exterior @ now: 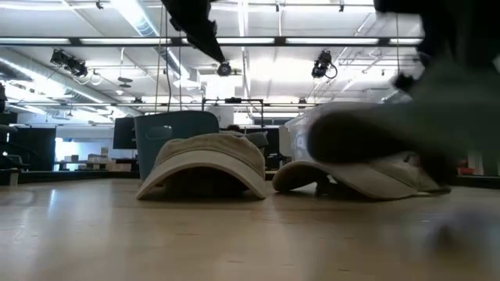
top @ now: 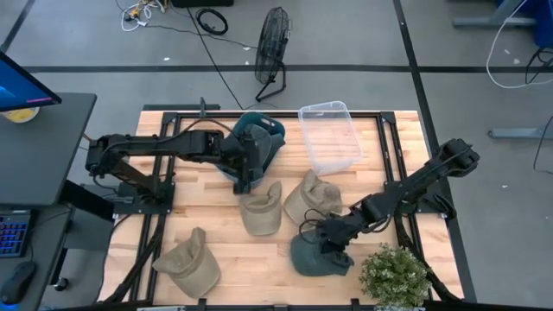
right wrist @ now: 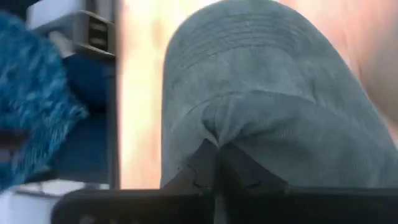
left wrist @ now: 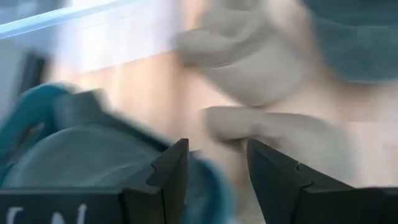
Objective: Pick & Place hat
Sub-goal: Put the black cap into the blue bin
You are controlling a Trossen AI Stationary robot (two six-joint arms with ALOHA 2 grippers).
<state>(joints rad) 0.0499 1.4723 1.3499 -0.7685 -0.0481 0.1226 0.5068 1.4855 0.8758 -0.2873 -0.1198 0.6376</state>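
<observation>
Beyond the left gripper [top: 244, 184], spread narrowly above a teal hat [top: 259, 138]: two tan hats [top: 262, 210], close together. Further right, a clear bin [top: 331, 136], nothing visible inside. Beside the plant [top: 394, 275], right gripper [top: 331, 246] pinched tight on a dark green hat [top: 313, 256].

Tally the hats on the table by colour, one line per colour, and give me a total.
Tan hats: 3
Teal hat: 1, at the left gripper
Dark grey-green hat: 1, pinched by the right gripper
Total: 5 hats
</observation>
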